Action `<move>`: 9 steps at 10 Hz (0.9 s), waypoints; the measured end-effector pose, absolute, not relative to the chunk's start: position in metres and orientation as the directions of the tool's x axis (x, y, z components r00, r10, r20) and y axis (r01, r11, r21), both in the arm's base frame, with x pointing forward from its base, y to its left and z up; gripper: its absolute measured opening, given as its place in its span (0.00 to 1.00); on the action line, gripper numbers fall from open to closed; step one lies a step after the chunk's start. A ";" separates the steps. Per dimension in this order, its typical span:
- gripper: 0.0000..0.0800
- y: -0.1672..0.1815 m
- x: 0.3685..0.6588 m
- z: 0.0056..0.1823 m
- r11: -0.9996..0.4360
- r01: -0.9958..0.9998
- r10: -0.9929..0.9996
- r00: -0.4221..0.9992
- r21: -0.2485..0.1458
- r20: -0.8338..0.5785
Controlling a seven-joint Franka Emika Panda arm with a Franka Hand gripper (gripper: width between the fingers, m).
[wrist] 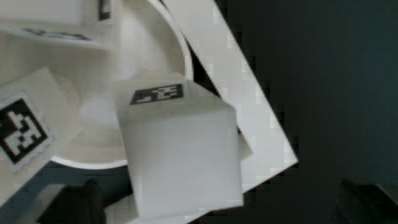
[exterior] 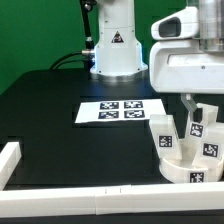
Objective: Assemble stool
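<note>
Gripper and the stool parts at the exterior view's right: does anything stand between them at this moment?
Nothing visible does. The gripper hangs directly over the upright legs on the seat disc, with no other part in between. The wrist view shows one leg right below the camera. Whether the fingers already touch a leg cannot be told.

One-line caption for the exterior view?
Gripper lowered over stool legs on the seat, beside the marker board.

White arm with black triangular warning sticker, dark fingers.
</note>
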State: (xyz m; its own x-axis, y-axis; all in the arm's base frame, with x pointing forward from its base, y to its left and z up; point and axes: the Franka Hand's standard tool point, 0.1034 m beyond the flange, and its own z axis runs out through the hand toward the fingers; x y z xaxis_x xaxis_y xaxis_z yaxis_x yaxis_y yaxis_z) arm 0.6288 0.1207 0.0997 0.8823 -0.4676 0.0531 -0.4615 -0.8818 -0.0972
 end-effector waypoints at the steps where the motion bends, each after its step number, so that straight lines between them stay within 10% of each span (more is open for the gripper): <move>1: 0.81 0.119 0.629 0.100 -0.916 -0.390 -0.396 0.916 -0.092 0.061; 9: 0.81 0.116 0.625 0.097 -0.923 0.384 0.383 0.922 -0.009 0.055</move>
State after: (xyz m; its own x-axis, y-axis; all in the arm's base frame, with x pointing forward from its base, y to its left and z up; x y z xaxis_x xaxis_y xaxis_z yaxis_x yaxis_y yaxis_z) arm 0.6254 0.1164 0.0973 0.9220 0.3834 0.0550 0.3844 -0.9231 -0.0088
